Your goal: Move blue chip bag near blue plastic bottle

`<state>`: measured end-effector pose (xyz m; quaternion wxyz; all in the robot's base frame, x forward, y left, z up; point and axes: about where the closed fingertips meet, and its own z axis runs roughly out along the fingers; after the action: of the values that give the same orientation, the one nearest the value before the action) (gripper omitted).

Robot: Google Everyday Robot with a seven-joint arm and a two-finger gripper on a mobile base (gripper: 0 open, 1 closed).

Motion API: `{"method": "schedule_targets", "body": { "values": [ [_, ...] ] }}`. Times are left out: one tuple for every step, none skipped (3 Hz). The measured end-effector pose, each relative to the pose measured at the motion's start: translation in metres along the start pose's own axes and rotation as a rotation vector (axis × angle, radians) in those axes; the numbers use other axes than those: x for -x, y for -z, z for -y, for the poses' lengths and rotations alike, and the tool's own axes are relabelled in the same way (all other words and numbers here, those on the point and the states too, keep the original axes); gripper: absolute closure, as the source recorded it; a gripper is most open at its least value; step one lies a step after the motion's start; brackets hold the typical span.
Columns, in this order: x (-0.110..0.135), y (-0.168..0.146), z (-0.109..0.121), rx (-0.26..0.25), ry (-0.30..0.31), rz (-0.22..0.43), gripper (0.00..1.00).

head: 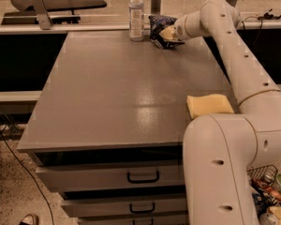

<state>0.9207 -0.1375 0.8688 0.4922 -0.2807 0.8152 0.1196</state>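
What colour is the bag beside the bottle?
The chip bag is dark blue, camera view; the gripper is at it.

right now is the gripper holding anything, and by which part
The gripper holds nothing; it is opening at the chip bag's right side, just right of the bottle.

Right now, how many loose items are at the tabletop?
3: the blue plastic bottle at the far edge, the blue chip bag just right of it at the gripper, a yellow sponge by the right edge. The arm may hide others.
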Motion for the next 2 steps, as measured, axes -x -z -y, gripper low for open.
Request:
{"method": "schedule_targets", "body": {
  "values": [
    [0.0000, 0.0000, 0.0000, 0.000, 0.000, 0.000, 0.29],
    [-0.0002, 0.0001, -0.0057, 0.016, -0.008, -0.013, 0.06]
  ]
}}
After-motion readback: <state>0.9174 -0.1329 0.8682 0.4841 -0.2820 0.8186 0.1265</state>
